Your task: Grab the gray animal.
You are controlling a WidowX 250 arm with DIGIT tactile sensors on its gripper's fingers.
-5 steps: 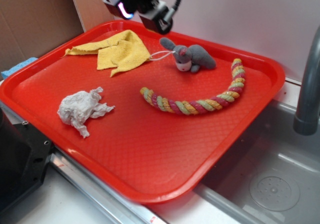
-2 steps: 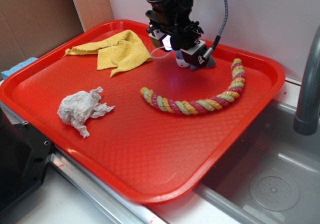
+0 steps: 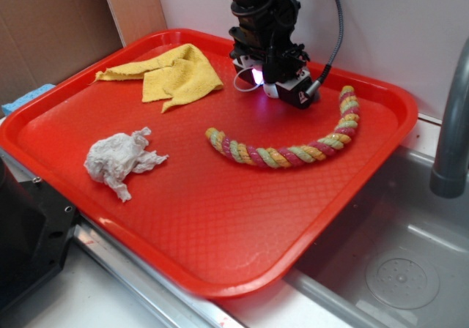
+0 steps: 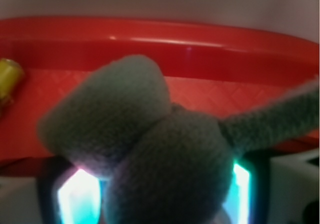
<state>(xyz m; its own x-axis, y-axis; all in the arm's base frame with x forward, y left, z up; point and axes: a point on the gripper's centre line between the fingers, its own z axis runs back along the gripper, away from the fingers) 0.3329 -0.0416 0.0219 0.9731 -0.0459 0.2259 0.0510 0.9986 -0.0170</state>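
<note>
Red tray [image 3: 183,255] holds yellow cloth [image 3: 172,72], crumpled tissue [image 3: 117,159], braided rope [image 3: 293,152]. Gripper [image 3: 275,86] is down at the tray's far side, on top of the gray animal [image 4: 150,149], hiding it from the exterior view. Wrist view: fuzzy gray plush fills the frame, blurred, sitting between the lit gripper sides. Can't tell if it's clamped or merely straddled.

One red tray [image 3: 344,189], one yellow cloth [image 3: 172,75], one tissue [image 3: 117,159], one braided rope [image 3: 293,152], one gray animal [image 4: 150,149].
</note>
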